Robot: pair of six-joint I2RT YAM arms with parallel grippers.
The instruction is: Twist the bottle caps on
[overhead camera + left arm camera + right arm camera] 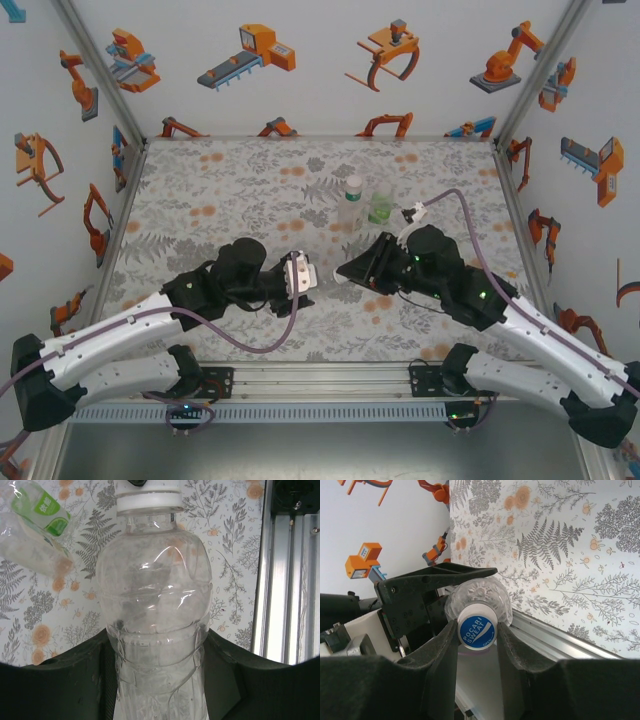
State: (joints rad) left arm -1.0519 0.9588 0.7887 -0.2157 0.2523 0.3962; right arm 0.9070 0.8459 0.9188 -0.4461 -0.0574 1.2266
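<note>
**Thin bottle clamped, cap pinched at the neck**

The left tool [303, 276] is clamped round the ribbed waist of a clear thin-walled plastic bottle [152, 610]. The bottle is held sideways over the floral-patterned table [200, 180], just toward 6 o'clock from its middle, with the neck pointing to 3 o'clock. The right tool [348, 268] pinches a small round white plastic screw cap with a blue printed top [476, 632] at that neck. How far it is threaded I cannot tell.

The bottle looks empty, so probably light, slippery and easily dented; the ribs are the best hold. The cap seems stiff and is best taken by its rim.

A clear white-capped bottle [350, 200] and a green-tinted bottle [381, 205] stand toward 12 o'clock.
</note>
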